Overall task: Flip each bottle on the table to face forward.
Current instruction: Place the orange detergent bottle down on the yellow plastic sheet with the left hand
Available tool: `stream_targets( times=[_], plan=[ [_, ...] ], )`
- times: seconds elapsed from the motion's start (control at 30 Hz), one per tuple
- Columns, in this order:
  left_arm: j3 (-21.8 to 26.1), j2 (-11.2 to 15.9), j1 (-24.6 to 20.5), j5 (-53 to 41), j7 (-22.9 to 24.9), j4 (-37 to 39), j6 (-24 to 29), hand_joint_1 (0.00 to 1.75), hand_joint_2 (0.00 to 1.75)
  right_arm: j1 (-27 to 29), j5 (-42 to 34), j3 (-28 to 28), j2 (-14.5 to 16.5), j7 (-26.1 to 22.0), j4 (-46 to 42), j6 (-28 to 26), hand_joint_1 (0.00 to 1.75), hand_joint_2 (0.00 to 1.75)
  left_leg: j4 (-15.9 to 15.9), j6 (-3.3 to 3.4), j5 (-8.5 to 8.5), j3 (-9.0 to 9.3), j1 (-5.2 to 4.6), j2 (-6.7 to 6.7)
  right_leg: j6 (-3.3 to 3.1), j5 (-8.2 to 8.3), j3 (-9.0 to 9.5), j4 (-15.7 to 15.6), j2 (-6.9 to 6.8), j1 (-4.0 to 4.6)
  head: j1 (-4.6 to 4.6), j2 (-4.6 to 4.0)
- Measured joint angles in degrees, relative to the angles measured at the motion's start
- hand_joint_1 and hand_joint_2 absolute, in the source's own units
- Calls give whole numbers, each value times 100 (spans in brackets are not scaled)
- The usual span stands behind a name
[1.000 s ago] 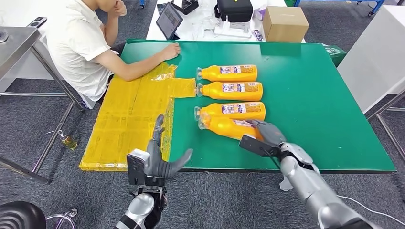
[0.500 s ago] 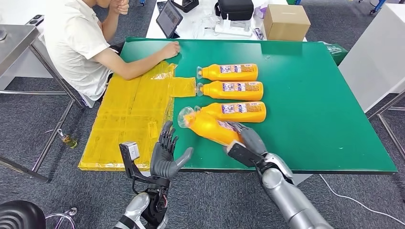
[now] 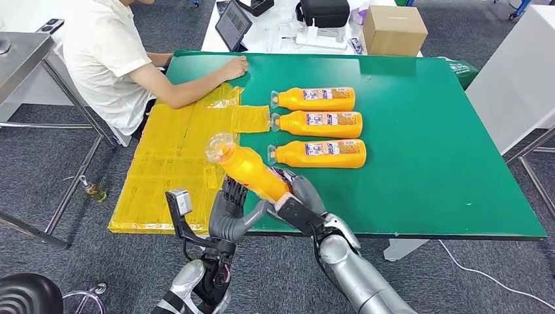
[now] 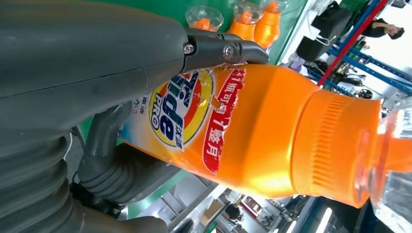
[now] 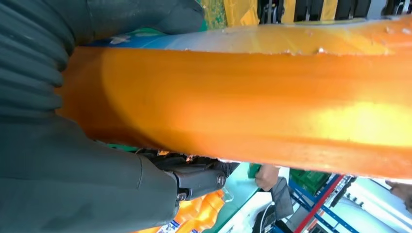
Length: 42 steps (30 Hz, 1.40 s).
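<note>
Lifted off the table (image 3: 425,131), the bottle (image 3: 249,168) is now held by the right hand.

grey carpet floor (image 3: 39,163), white side table (image 3: 517,85)

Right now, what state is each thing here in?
Lifted bottle: off the table, tilted, cap up.
Three bottles: lying flat, labels up.
Right robot hand: gripping the lifted bottle.
Left robot hand: touching that bottle.
Tablet: propped up.
Cardboard box: closed.
</note>
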Motion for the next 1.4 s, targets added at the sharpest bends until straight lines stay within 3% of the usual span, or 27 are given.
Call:
stream_targets(
  times=[0.43,0.7,0.83,0.87,0.9,0.97,1.0,1.03,1.27,1.4],
  plan=[
    [20,35,-56,366,-1,-30,283,0,175,-171,386,505,284,114,357,-510,175,175,0,0,0,-8,0,2,0,0,-12,0,1,0,1,0],
    [118,72,-94,544,7,-50,346,0,175,-347,1507,1003,300,298,572,-1641,167,175,0,0,0,-13,0,3,0,0,-17,0,1,0,1,0],
    [211,85,-120,621,17,-48,324,0,175,-445,1763,1232,298,421,614,-1843,158,175,0,0,1,-12,1,3,0,0,-18,1,1,0,0,0],
    [233,85,-121,636,18,-48,297,14,175,-456,1797,1277,298,439,623,-1878,148,175,0,0,1,-12,1,3,0,0,-19,1,1,0,0,0],
    [256,85,-120,645,19,-48,257,51,175,-467,1832,1322,298,453,635,-1921,122,175,0,0,1,-13,1,3,0,0,-19,1,2,0,0,0],
    [301,85,-114,656,14,-49,137,138,175,-497,1874,1402,299,466,673,-1997,46,175,0,-1,1,-13,1,3,0,0,-19,1,2,0,1,0],
    [322,86,-110,658,4,-50,64,167,175,-510,1874,1438,299,461,695,-2021,14,175,0,-1,1,-13,1,3,0,0,-19,1,2,0,1,0],
    [343,86,-104,659,-13,-54,-15,175,175,-517,1858,1470,300,446,717,-2032,0,175,0,-1,1,-13,1,3,0,0,-19,1,2,0,1,0],
    [510,102,67,721,-161,-258,-463,175,175,-467,1480,1625,327,97,787,-1946,0,175,0,-1,0,-13,1,8,-1,0,-26,0,4,0,0,0],
    [603,113,198,805,-221,-382,-744,175,175,-433,1243,1642,342,-133,787,-1848,0,0,0,-1,0,-13,1,9,-1,0,-28,0,4,0,-1,0]
  ],
)
